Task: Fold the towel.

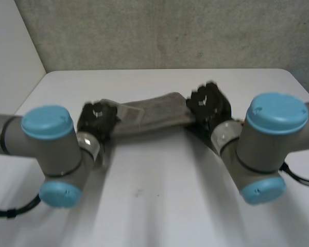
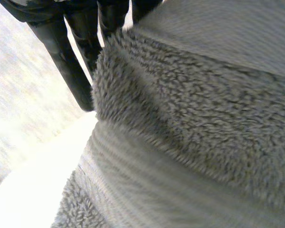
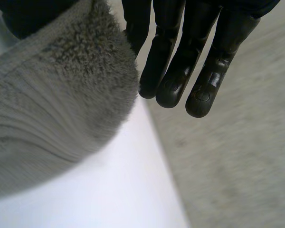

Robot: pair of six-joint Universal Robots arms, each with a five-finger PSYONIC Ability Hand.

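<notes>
A grey towel stretches as a narrow band between my two hands over the far half of the white table. My left hand is at the towel's left end; in the left wrist view its fingers run straight beside the fluffy towel, which lies against them. At the towel's right end is my right hand. There its fingers are straight and an end of the towel comes out beside them, pinched at the thumb.
A grey wall rises behind the table's far edge. The near half of the table lies bare between my two arms.
</notes>
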